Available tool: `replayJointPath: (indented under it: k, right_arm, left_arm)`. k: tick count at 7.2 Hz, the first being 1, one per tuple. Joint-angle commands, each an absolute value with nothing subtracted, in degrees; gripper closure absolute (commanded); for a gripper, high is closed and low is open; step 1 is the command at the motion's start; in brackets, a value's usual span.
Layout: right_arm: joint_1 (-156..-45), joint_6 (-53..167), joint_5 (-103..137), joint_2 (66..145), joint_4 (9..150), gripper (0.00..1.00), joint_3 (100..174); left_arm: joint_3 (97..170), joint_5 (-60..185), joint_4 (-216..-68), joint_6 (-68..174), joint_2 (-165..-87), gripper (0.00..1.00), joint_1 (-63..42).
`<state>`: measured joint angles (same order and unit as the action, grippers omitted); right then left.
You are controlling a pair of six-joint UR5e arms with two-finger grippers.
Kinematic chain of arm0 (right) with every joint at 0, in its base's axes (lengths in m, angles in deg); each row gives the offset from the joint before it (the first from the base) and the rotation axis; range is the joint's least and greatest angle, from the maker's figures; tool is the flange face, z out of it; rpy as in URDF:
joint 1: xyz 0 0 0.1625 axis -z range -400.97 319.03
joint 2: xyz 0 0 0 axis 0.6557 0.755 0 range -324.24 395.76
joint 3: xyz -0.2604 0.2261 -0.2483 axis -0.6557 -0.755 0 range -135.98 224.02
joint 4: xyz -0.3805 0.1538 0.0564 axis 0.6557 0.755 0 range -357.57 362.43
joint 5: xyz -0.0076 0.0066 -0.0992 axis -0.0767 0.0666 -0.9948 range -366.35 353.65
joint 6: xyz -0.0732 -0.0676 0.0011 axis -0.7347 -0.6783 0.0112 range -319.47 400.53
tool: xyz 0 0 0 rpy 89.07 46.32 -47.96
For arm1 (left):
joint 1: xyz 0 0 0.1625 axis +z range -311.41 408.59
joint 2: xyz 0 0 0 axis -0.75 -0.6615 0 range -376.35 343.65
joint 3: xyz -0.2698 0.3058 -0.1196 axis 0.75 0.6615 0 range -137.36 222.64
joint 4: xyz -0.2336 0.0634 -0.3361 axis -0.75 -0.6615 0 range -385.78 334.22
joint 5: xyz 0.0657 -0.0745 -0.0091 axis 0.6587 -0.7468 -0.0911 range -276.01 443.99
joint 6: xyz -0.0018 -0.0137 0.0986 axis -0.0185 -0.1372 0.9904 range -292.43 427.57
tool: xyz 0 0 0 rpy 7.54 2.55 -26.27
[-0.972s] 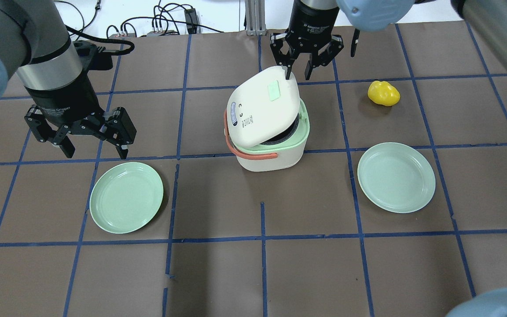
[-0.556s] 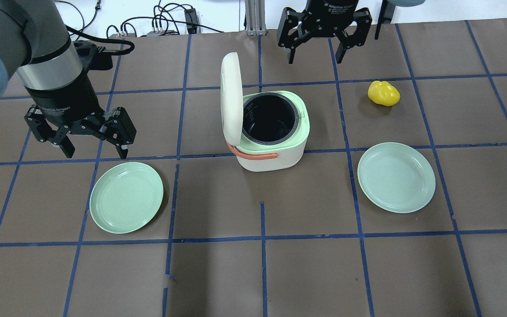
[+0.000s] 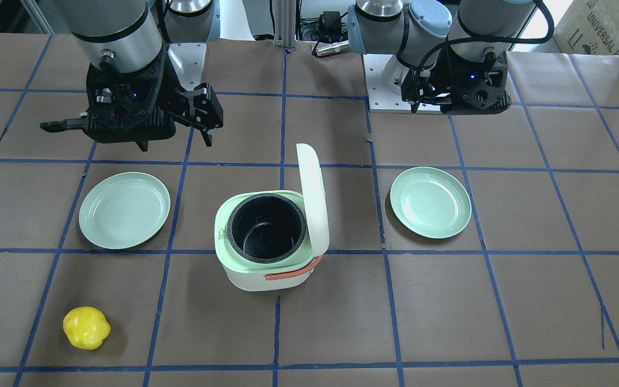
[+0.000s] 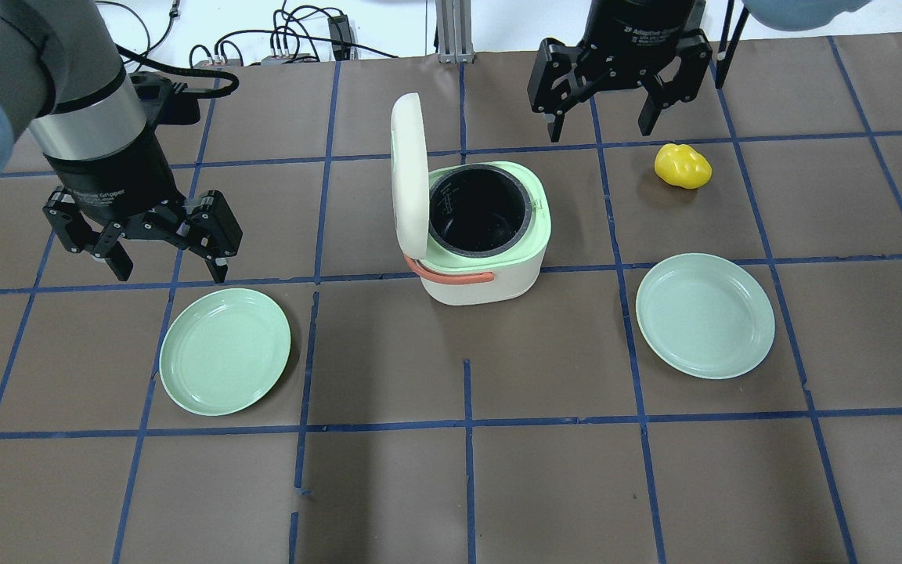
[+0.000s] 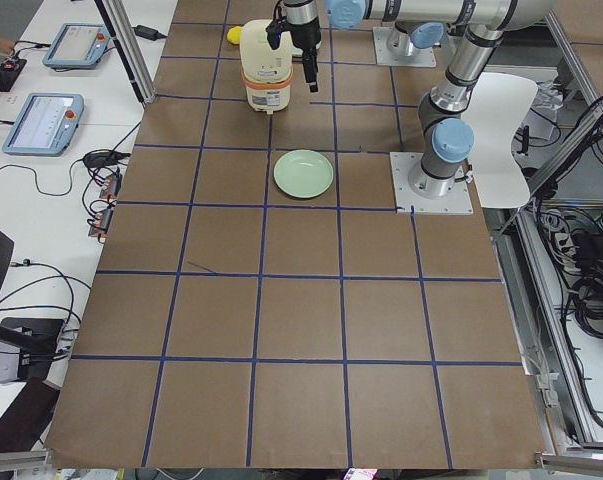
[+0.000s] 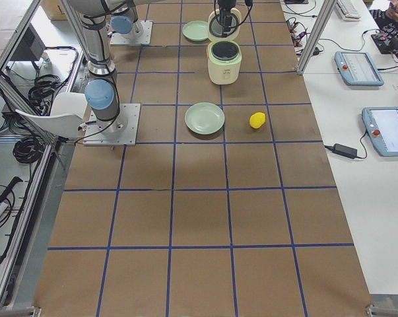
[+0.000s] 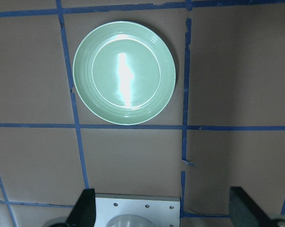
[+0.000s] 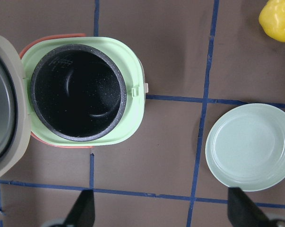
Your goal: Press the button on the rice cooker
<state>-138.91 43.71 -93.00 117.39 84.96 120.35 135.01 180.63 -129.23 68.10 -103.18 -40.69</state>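
Hovering high over the table (image 4: 388,486), the right gripper (image 4: 598,129) has its jaws spread wide and holds nothing. The rice cooker (image 4: 482,270) stands below it and off to its left, clear of both fingers. The lid (image 4: 408,176) is upright on the side away from this gripper, with the black inner pot (image 4: 481,210) exposed. A small tab (image 8: 145,88) on the gripper-side edge is possibly the button, but it is too small to be sure. A yellow toy pepper (image 4: 683,165) and a pale green plate (image 4: 705,315) lie below to its right. The left gripper (image 4: 171,274) is likewise spread and empty, with a second plate (image 4: 225,351) beneath it, untouched.
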Motion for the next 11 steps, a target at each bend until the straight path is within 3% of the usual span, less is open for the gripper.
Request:
replayJointPath:
  k: [1, 4, 11]
  right_arm:
    - [-134.3, 38.4, -93.6, 123.8, 84.6, 0.00, 126.8]
    - [-129.2, 37.5, -93.5, 128.4, 85.5, 0.00, 135.1]
    - [-129.5, 38.2, -92.9, 127.8, 86.3, 0.00, 133.2]
  left_arm:
    - [135.0, 180.7, -129.2, 68.1, -103.2, 0.00, -40.7]
    - [135.0, 180.7, -129.2, 68.1, -103.2, 0.00, -40.7]
    - [135.0, 180.6, -129.3, 68.1, -103.2, 0.00, -40.7]
